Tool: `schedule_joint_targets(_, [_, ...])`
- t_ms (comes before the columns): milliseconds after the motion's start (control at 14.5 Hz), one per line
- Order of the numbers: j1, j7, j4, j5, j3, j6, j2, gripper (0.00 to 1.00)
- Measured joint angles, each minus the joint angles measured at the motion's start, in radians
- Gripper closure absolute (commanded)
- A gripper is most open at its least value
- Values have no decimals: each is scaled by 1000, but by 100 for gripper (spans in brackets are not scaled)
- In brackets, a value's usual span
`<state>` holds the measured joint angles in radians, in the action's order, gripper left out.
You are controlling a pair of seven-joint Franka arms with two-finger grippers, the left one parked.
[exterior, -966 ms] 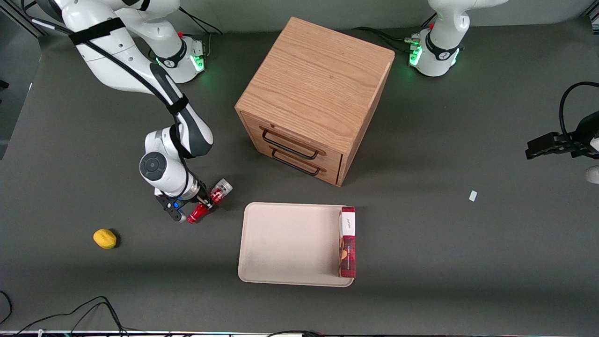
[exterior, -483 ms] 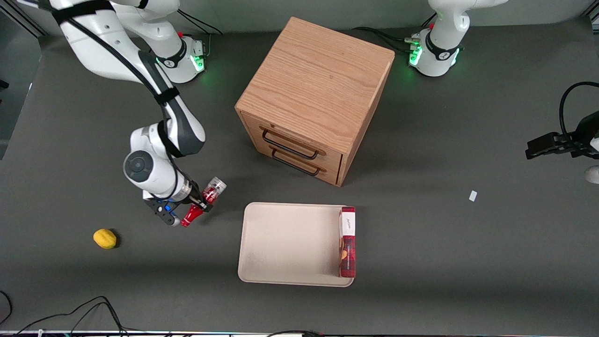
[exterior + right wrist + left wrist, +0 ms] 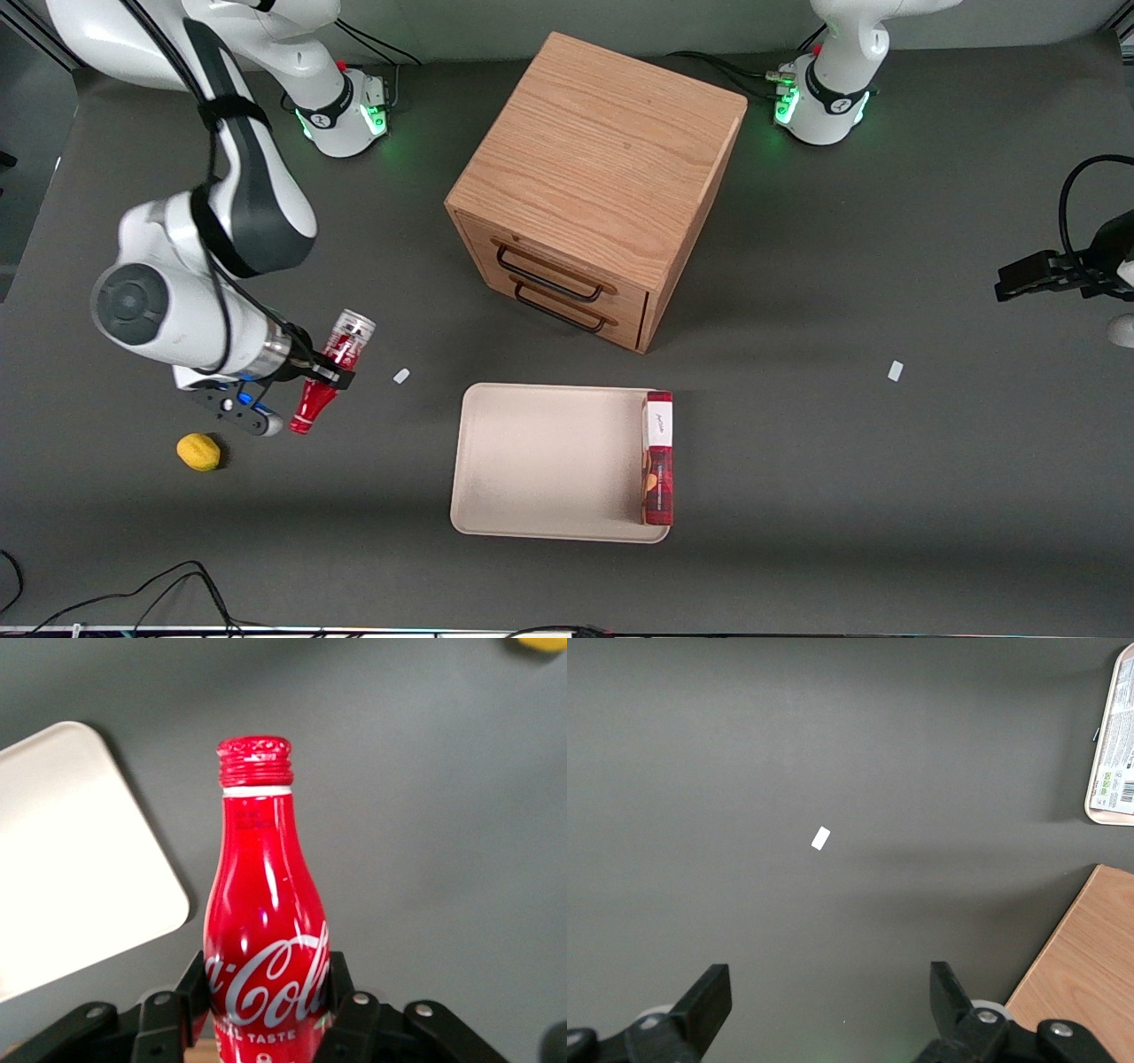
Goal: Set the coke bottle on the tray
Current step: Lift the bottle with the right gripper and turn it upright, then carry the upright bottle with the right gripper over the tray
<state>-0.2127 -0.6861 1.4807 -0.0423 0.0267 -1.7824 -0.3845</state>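
Note:
My right gripper point(image 3: 323, 370) is shut on the red coke bottle point(image 3: 330, 369) and holds it in the air above the table, tilted, silver base up and red cap down toward the front camera. In the right wrist view the gripper point(image 3: 266, 992) clamps the bottle point(image 3: 264, 930) round its lettered body, a finger point(image 3: 196, 985) on each side. The cream-beige tray point(image 3: 549, 461) lies flat on the table, toward the parked arm's end from the bottle; two rounded corners of it show in the right wrist view point(image 3: 80, 850).
A wooden two-drawer cabinet point(image 3: 602, 177) stands farther from the front camera than the tray. A long red box with a white label point(image 3: 657, 456) lies on the tray's edge. A yellow lemon point(image 3: 198, 451) lies near the gripper. Small white scraps point(image 3: 401, 376) lie on the table.
My right gripper has lifted the coke bottle off the table and carried it up and toward the working arm's end. A white scrap shows where the bottle lay.

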Motion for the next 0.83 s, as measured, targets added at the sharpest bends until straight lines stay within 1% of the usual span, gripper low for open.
schedule_joint_targets(138, [-11, 30, -91, 42, 9, 60, -5, 79])
schedule_joint_targets(276, [-41, 65, -152, 83, 19, 74, -24, 78])
schedule_joint_targets(483, [-80, 125, -281, 104, 42, 69, -121, 77])
schedule_joint_targets(621, [-85, 150, -377, 105, 72, 24, -221, 77])
schedule_joint_targets(828, [-86, 196, -437, 107, 105, -144, -351, 77])
